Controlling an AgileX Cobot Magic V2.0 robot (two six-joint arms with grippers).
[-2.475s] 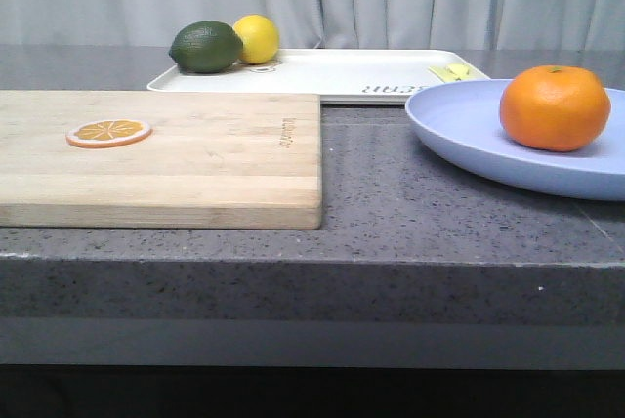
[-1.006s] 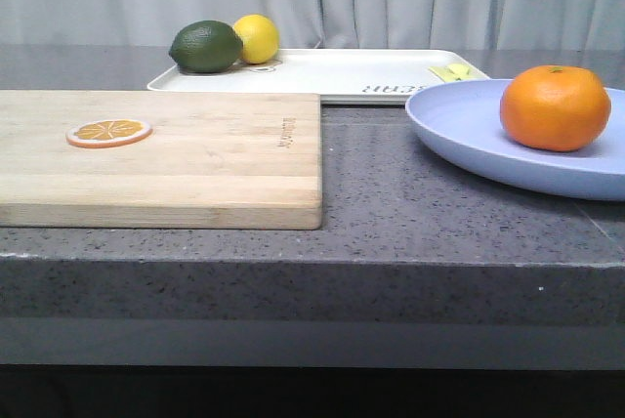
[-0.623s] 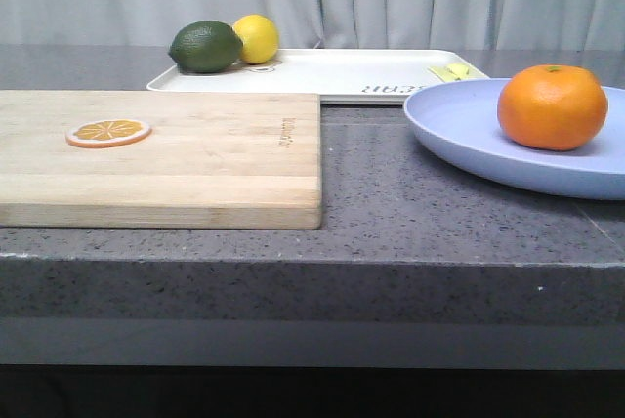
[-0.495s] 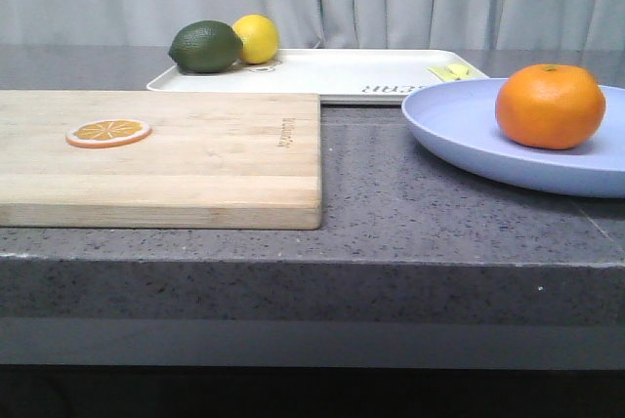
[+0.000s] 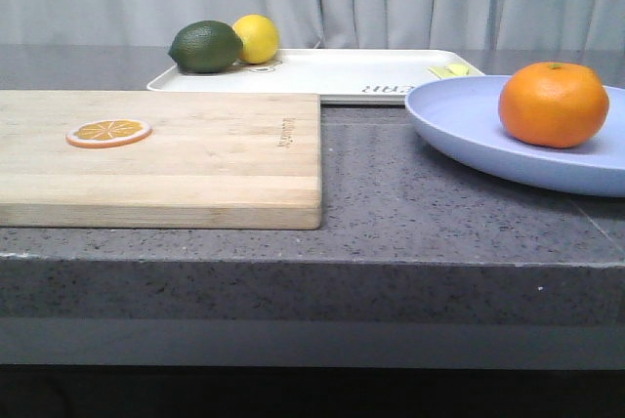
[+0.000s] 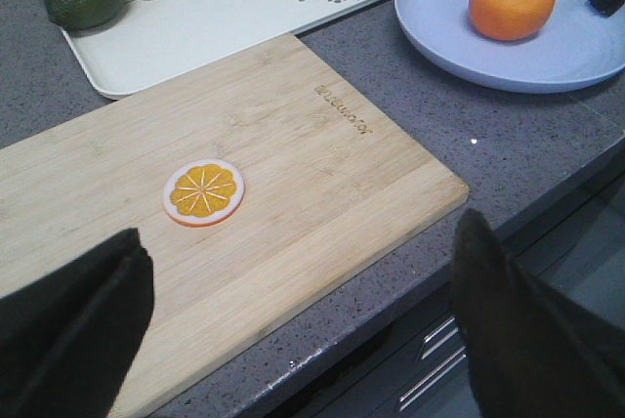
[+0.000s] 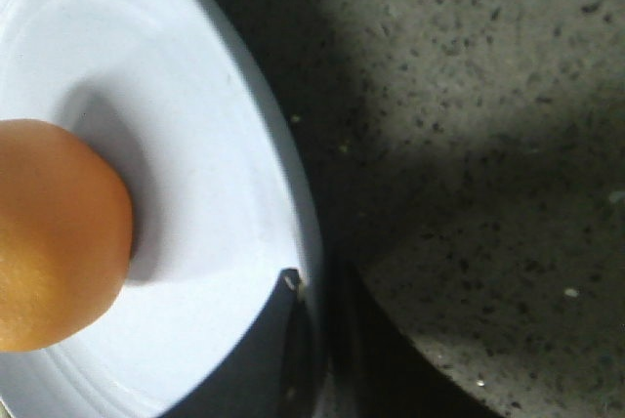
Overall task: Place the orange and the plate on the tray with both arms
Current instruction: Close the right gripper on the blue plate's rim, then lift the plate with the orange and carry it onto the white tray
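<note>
Pale lavender-blue, the plate point(image 5: 469, 130) sits at the right of the grey speckled countertop point(image 5: 371, 193) with the whole orange point(image 5: 554, 104) resting on it, about at its middle. The plate's far edge overlaps the near right corner of the white tray point(image 5: 332, 74), which lies at the back of the counter. On the tray's far left corner a dark green lime point(image 5: 205, 46) and a yellow lemon point(image 5: 257, 37) sit touching each other. A wooden cutting board point(image 5: 195, 164) fills the left of the counter, with a thin orange slice point(image 5: 108, 132) lying flat on it.

The left gripper point(image 6: 293, 330) hangs above the near edge of the cutting board, its dark fingers spread wide and holding nothing. The right gripper point(image 7: 278, 359) is at the plate's rim: one dark finger point(image 7: 259, 355) lies over the inner surface of the rim, but whether it pinches the plate cannot be told.
</note>
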